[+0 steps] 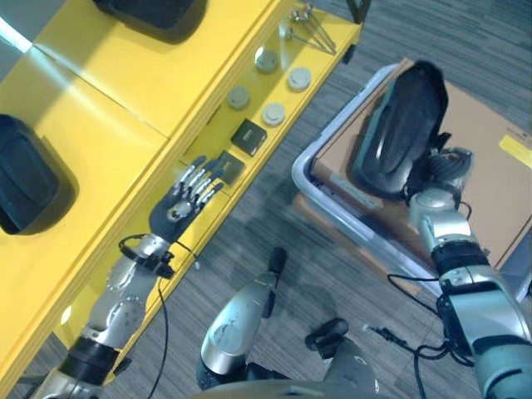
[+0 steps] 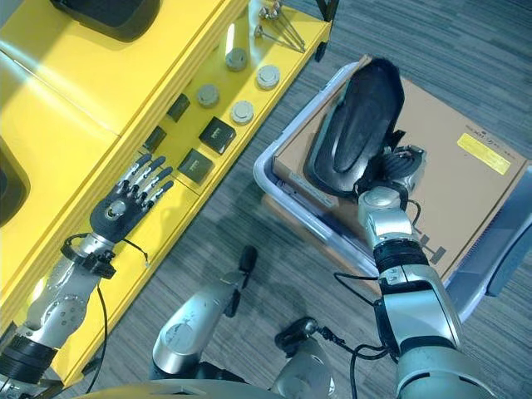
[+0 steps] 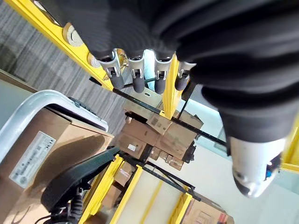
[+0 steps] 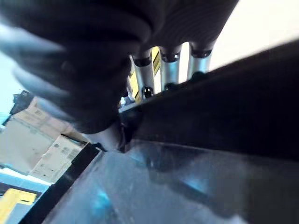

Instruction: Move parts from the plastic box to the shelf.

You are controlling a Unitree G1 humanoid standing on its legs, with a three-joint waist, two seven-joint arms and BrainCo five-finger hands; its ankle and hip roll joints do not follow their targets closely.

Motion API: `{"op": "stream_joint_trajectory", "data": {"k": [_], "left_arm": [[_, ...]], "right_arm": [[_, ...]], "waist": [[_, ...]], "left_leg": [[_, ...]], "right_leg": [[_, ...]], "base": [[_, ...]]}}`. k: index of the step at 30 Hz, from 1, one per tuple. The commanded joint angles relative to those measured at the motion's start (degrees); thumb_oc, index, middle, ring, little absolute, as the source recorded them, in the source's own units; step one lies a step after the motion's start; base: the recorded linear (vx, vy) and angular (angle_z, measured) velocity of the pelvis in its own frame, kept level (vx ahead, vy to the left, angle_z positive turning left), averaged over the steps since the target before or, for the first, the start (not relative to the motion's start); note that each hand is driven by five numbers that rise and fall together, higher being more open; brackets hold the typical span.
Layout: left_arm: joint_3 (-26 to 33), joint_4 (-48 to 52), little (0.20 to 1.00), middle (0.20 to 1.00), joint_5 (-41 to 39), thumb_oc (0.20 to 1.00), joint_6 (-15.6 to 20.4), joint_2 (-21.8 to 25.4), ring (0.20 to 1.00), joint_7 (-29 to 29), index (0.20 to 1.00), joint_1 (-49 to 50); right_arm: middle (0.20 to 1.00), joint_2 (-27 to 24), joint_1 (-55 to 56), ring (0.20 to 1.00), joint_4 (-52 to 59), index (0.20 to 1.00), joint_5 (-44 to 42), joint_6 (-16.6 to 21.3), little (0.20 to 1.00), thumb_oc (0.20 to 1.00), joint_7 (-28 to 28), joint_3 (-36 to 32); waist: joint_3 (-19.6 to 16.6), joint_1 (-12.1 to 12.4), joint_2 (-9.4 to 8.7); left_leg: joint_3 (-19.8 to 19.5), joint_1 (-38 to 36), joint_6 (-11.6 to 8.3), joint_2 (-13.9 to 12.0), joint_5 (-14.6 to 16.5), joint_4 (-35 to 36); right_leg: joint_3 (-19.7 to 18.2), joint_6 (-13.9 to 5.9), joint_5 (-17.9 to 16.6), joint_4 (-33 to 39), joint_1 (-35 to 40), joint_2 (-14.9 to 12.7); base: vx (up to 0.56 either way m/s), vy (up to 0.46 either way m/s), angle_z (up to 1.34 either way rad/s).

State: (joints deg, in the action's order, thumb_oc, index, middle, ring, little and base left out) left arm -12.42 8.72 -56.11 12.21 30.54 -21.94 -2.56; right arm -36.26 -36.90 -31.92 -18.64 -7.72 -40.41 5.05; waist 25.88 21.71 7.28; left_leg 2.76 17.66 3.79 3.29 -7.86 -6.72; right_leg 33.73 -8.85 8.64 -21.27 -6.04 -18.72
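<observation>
Lifting the large black part (image 2: 353, 125) out of the plastic box (image 1: 309, 183) is the step in hand, judging from the layout. The right hand (image 2: 397, 166) sits at the near end of the part, and in the right wrist view its fingers (image 4: 170, 70) curl over the part's dark edge, so it reads as gripping the part. The part is held just above the cardboard carton (image 2: 465, 179) that fills the box, stretching forward to the left of the right hand, away from the robot.

The left hand (image 1: 179, 208) rests open above the yellow shelf (image 1: 100, 133), fingers straight and spread, holding nothing. Just ahead of its fingertips lie small dark square parts (image 1: 248, 137); beyond those sit round grey discs (image 1: 273, 114), and further still a few thin metal pieces (image 1: 309, 29). Large black parts (image 1: 25, 179) already occupy the upper level of the shelf, to the left hand's outer side.

To perform the step well:
- Confirm the grip is firm before raising further; the part is long and held at one end, so it will likely tilt.
- Raise it clear of the box rim before swinging toward the shelf.
- Keep the left hand open and ready to support the far end.
- Set the part down clear of the small parts.
</observation>
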Motion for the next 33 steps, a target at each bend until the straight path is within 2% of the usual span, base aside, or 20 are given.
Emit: {"op": "stream_joint_trajectory", "data": {"k": [1, 4, 6, 11, 14, 15, 17, 18, 21, 24, 30, 33], "left_arm": [[3.4, 5.9, 1.0, 1.0, -0.2, 1.0, 0.1, 0.3, 1.0, -0.2, 1.0, 1.6], [5.1, 7.1, 1.0, 1.0, -0.5, 1.0, -3.1, -0.2, 1.0, 0.0, 1.0, 2.7], [6.1, 8.0, 1.0, 1.0, -0.5, 1.0, -8.1, -1.0, 1.0, 0.8, 1.0, 3.6], [5.4, 7.9, 1.0, 1.0, -0.7, 1.0, -14.4, -2.9, 1.0, 4.2, 1.0, 3.8], [4.0, 6.7, 1.0, 1.0, 0.7, 1.0, -18.3, -4.7, 1.0, 6.3, 1.0, 2.3], [3.0, 6.3, 1.0, 1.0, 2.2, 1.0, -21.4, -5.9, 1.0, 8.1, 1.0, 1.4], [1.8, 5.4, 1.0, 1.0, 2.8, 1.0, -22.1, -6.6, 1.0, 9.5, 1.0, 0.1], [0.9, 4.6, 1.0, 1.0, 2.7, 1.0, -23.6, -7.1, 1.0, 10.9, 1.0, -1.1], [-2.0, 1.3, 1.0, 1.0, -1.5, 1.0, -28.1, -9.1, 1.0, 15.3, 1.0, -5.3], [-5.5, -3.4, 1.0, 1.0, -4.4, 1.0, -29.8, -11.8, 1.0, 18.3, 1.0, -10.5], [-12.6, -10.8, 1.0, 1.0, -1.8, 1.0, -29.4, -17.3, 1.0, 21.7, 1.0, -18.5], [-14.3, -13.0, 1.0, 1.0, -1.3, 1.0, -29.4, -19.2, 1.0, 22.9, 1.0, -20.5]], "right_arm": [[0.2, -1.9, 1.0, 0.2, 8.3, 0.2, 2.1, 3.4, 0.2, 0.2, -2.0, -1.9], [0.2, -0.7, 4.8, 0.2, 13.7, 0.2, 3.1, 3.6, 0.2, 0.2, -1.2, -4.2], [0.2, 0.9, 8.2, 0.2, 18.4, 0.2, 4.1, 2.8, 0.2, 0.2, -0.1, -5.7], [0.2, 2.9, 11.2, 0.2, 21.9, 0.2, 6.0, 2.9, 0.2, 0.2, 1.7, -5.7], [0.2, 4.1, 12.8, 0.2, 24.3, 0.2, 7.2, 2.5, 0.2, 0.2, 4.5, -4.6], [0.2, 4.9, 13.5, 0.2, 25.9, 0.2, 7.5, 2.2, 0.2, 0.2, 5.8, -3.8], [0.2, 5.4, 13.7, 0.2, 26.8, 0.2, 7.3, 2.1, 0.2, 0.2, 6.5, -2.8], [0.2, 5.8, 13.6, 0.2, 27.3, 0.2, 7.2, 2.0, 0.2, 0.2, 7.0, -2.0], [0.2, 6.8, 13.1, 0.2, 28.0, 0.2, 6.9, 2.1, 0.2, 0.2, 8.3, 0.1], [0.2, 8.3, 12.3, 0.2, 25.3, 0.2, 4.4, 3.0, 0.2, 0.2, 7.5, 2.5], [0.2, 11.0, 10.0, 0.2, 19.7, 0.2, 3.3, 5.9, 0.2, 0.2, 9.0, 6.3], [0.2, 11.8, 9.1, 0.2, 18.8, 0.2, 3.5, 5.8, 0.2, 0.2, 9.6, 7.8]], "waist": [[-2.6, 0.3, -1.78], [-4.7, -0.4, -2.77], [-7.0, -1.1, -3.65], [-10.0, -2.3, -4.48], [-12.6, -3.7, -4.74], [-14.1, -4.6, -4.95], [-15.0, -5.4, -5.1], [-15.6, -6.2, -5.21], [-17.0, -8.3, -5.38], [-18.4, -10.7, -5.5], [-19.9, -14.0, -5.72], [-20.3, -15.2, -5.89]], "left_leg": [[-0.9, -4.3, -2.65, -1.6, 7.6, 1.1], [-0.5, -7.0, -3.28, -2.5, 7.6, 2.9], [0.2, -10.1, -4.01, -3.5, 7.5, 5.1], [1.5, -13.3, -4.81, -4.6, 7.2, 6.8], [2.8, -14.9, -4.7, -5.2, 6.3, 7.7], [3.5, -16.1, -4.83, -5.6, 6.3, 8.1], [4.2, -17.0, -4.96, -5.8, 6.3, 8.5], [4.8, -17.7, -5.08, -6.0, 6.3, 8.7], [6.6, -19.4, -5.36, -6.7, 6.2, 9.4], [8.8, -21.0, -5.71, -7.6, 5.9, 10.1], [11.8, -22.6, -6.07, -8.7, 6.1, 10.2], [13.2, -23.1, -6.19, -9.0, 6.2, 9.8]], "right_leg": [[-5.4, -3.3, -3.1, 3.2, -0.9, -1.0], [-5.2, -3.53, -3.5, 6.2, 1.9, 0.1], [-4.9, -3.6, -4.0, 9.6, 5.4, 1.5], [-4.6, -3.73, -5.1, 12.6, 8.7, 2.7], [-4.2, -3.14, -6.9, 14.8, 10.0, 3.6], [-4.7, -3.07, -7.2, 15.7, 10.8, 4.0], [-5.3, -3.02, -7.4, 16.4, 11.3, 4.5], [-5.7, -2.98, -7.6, 16.8, 11.6, 4.7], [-7.0, -2.85, -7.9, 18.0, 12.4, 5.5], [-8.0, -2.85, -8.3, 19.3, 13.0, 6.1], [-9.4, -2.82, -8.5, 20.1, 13.5, 6.7], [-9.7, -2.77, -8.6, 20.3, 13.6, 6.7]], "base": [[0.05, -0.107, -0.09], [0.05, -0.118, -0.11], [0.08, -0.144, -0.12], [0.02, -0.098, -0.21], [-0.01, -0.07, -0.16], [-0.01, -0.069, -0.15], [0.03, -0.059, -0.2], [0.02, -0.061, -0.31], [0.01, -0.061, -0.24], [0.01, -0.07, -0.43], [0.01, -0.05, -0.25], [0.01, -0.03, -0.26]]}}
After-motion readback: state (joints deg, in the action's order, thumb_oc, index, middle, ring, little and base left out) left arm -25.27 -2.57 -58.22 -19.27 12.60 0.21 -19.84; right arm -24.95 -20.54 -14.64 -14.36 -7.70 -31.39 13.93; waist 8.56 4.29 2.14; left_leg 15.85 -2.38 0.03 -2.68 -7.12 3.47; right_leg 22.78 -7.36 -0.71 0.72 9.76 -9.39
